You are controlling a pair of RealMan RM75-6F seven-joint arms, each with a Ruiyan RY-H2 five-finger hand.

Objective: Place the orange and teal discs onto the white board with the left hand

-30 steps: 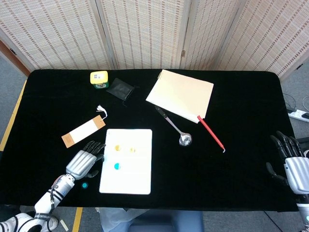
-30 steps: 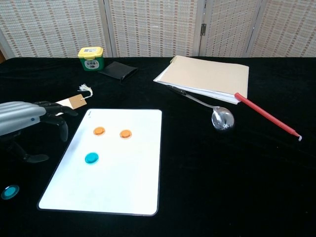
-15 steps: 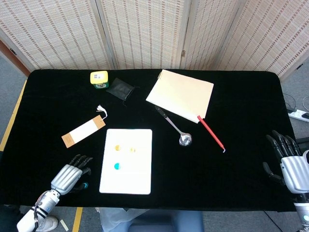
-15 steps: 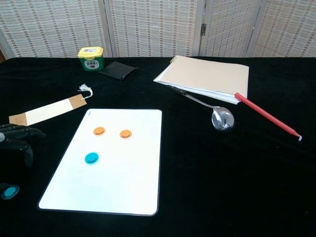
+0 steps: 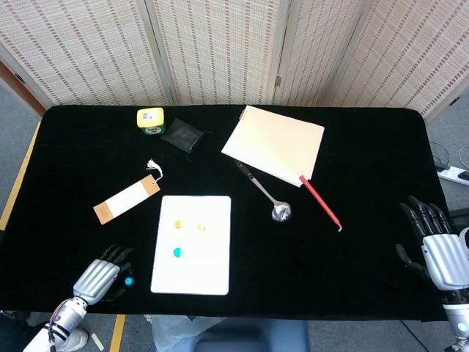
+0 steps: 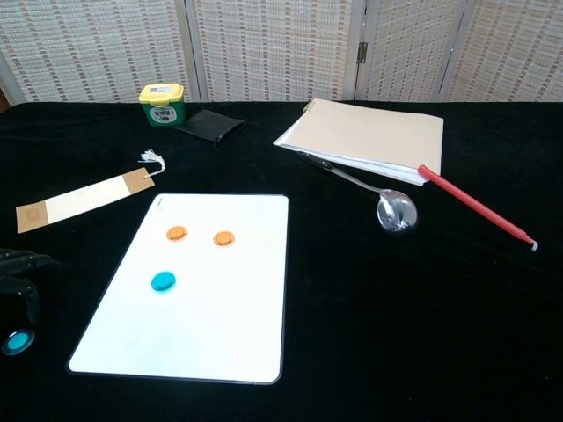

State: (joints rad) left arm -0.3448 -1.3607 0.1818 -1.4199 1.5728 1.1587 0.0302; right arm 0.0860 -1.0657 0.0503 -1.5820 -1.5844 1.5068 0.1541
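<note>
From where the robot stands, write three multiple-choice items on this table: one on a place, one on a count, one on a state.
1. Where does the spoon lie?
A. right of the white board
B. on the board
C. beside the yellow-lidded jar

2. How many discs lie on the board?
A. one
B. three
C. five

3. What is the left robot hand doing?
A. holding the red pen
B. empty, by the loose teal disc
C. pressing the notepad

Answers: 1 A, the spoon rests on black cloth right of the board; 2 B, two orange and one teal; 3 B, it grips nothing.
</note>
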